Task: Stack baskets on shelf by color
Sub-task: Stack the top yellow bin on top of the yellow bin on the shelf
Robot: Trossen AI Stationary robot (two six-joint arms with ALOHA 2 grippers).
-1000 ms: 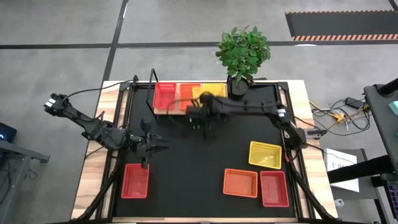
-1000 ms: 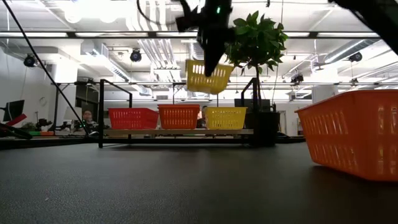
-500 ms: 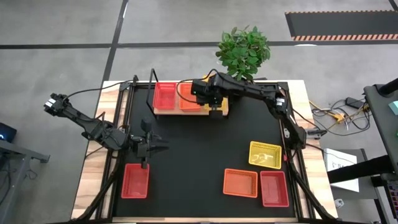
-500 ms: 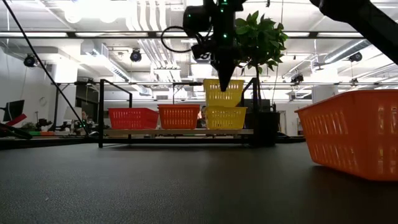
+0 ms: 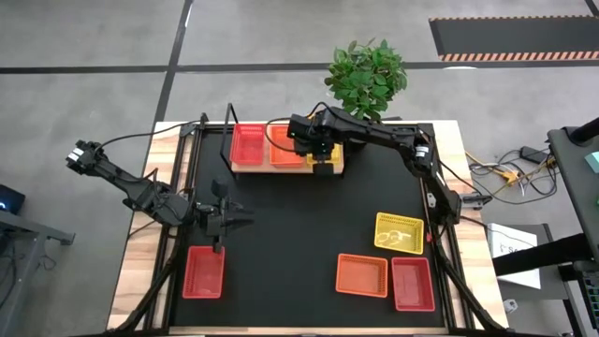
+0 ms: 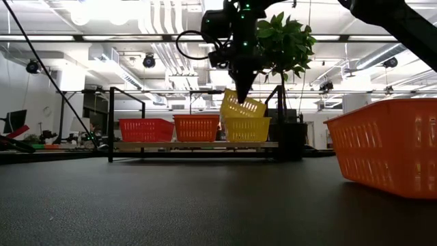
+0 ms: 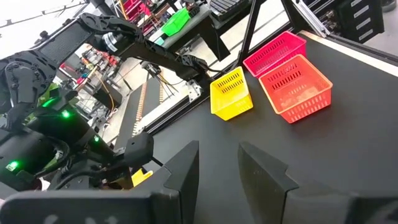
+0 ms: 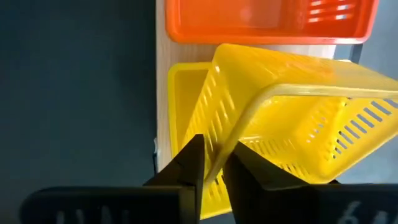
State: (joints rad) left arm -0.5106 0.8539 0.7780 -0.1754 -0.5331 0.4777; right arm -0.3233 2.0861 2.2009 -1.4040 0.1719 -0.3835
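High view: your right gripper (image 5: 323, 159) reached over the light-wood shelf board with the black frame (image 5: 251, 168).
Right pincer: fingers nearly closed, pinching the rim of a yellow plastic mesh basket (image 8: 292, 143).
Held basket: tilted, one end dipping into the second yellow basket (image 6: 248, 130) on the shelf (beside the orange mesh basket (image 6: 196, 128) and the red mesh basket (image 6: 146, 129)).
Left gripper (image 5: 222, 217): you had it hovering above the black tabletop (image 5: 299, 234) near a red basket (image 5: 204, 271), fingers (image 7: 180, 177) parted, holding nothing.
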